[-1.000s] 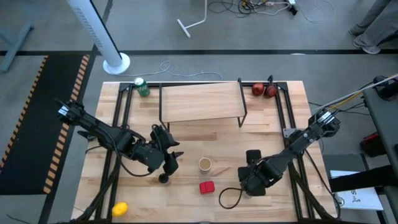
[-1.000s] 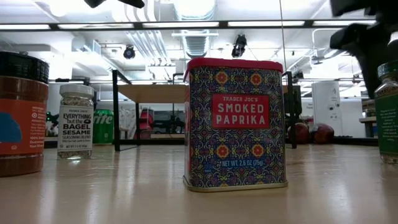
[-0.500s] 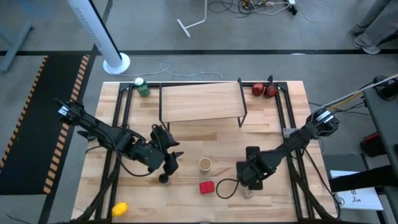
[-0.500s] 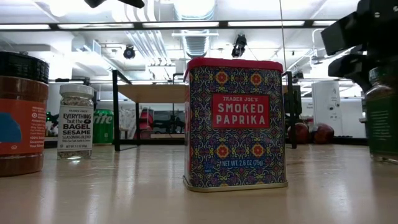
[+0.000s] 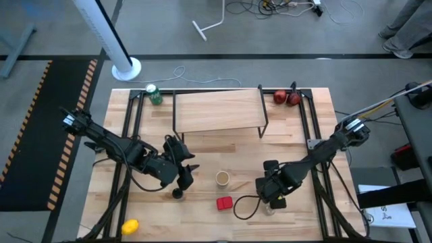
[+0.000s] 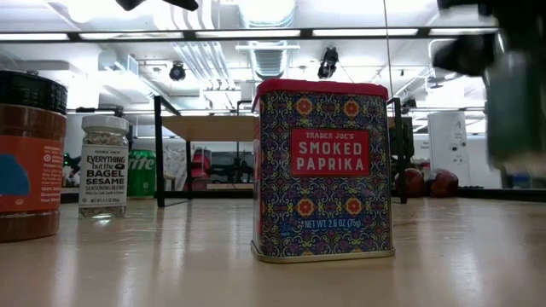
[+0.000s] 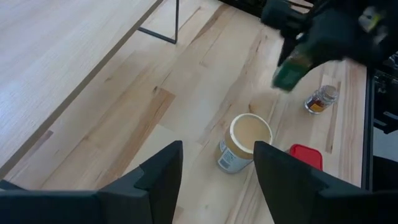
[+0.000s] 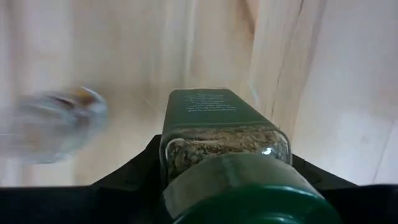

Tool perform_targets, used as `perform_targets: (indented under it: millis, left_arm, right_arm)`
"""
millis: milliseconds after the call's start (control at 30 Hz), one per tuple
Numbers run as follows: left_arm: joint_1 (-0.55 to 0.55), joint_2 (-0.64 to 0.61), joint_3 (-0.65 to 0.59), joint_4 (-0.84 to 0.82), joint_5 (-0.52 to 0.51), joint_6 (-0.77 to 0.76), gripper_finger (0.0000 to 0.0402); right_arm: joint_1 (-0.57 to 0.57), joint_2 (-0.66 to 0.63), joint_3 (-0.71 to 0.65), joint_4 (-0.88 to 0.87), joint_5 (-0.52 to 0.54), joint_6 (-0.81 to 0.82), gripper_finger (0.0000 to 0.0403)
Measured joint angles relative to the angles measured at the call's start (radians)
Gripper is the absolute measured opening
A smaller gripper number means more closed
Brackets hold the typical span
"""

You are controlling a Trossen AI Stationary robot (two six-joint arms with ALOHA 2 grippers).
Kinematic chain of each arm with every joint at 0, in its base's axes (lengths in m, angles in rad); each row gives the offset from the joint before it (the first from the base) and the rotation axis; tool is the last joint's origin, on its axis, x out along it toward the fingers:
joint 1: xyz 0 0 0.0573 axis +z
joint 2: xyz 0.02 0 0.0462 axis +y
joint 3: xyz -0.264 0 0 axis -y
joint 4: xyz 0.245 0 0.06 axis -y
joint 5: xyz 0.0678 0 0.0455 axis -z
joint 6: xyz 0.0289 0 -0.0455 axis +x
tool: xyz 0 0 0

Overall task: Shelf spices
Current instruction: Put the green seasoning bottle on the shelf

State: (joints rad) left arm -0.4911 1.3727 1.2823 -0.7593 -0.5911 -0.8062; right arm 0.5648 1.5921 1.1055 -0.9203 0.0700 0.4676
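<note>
Since one second ago, your right pincer (image 5: 273, 189) has closed on the green-capped jar (image 8: 227, 140) and lifted it off the worktop (image 5: 202, 145); in the low view the jar, which stood at the right edge, now hangs blurred above the wood. Nothing else has shifted.

You see the shelf (image 5: 217, 109) at the far side of the worktop, between the green can (image 5: 154, 94) and the two red fruits (image 5: 287, 97). Its pale top carries nothing, so I judge this jar is the first one going there. The right pincer is clamped on the jar just under the cap, one finger on each side, probably so that the flat base stays free to land on the shelf. In the left wrist view the jar looks tilted, but the blur does not let me be sure.

Your left pincer (image 7: 214, 177) waits near the front left part of the worktop, its fingers apart and holding nothing, just beside the dark-capped brown jar (image 5: 177, 194).

The tan round-lidded tub (image 5: 223, 178) stands in the middle, with the red square tin (image 5: 225, 202) near it toward the front. The small clear grey-capped jar (image 7: 321, 99) stands just beside the place where the right pincer works.

The green-capped jar has clear glass, a dark green label and a grainy brownish seasoning inside.
</note>
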Motion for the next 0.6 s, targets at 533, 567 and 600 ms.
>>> perform_targets:
  millis: [533, 567, 600]
  left_arm:
    - [0.012, 0.0, -0.002, 0.193, -0.067, 0.218, 0.0182]
    - [0.016, 0.0, -0.002, 0.222, -0.082, 0.244, 0.018]
    - [0.022, 0.0, -0.002, 0.246, -0.098, 0.267, 0.0178]
  right_arm:
    - [-0.381, -0.235, 0.187, -0.219, 0.041, -0.408, 0.0179]
    - [-0.414, -0.233, 0.209, -0.237, 0.041, -0.44, 0.0179]
    - [-0.445, -0.23, 0.232, -0.25, 0.038, -0.473, 0.0179]
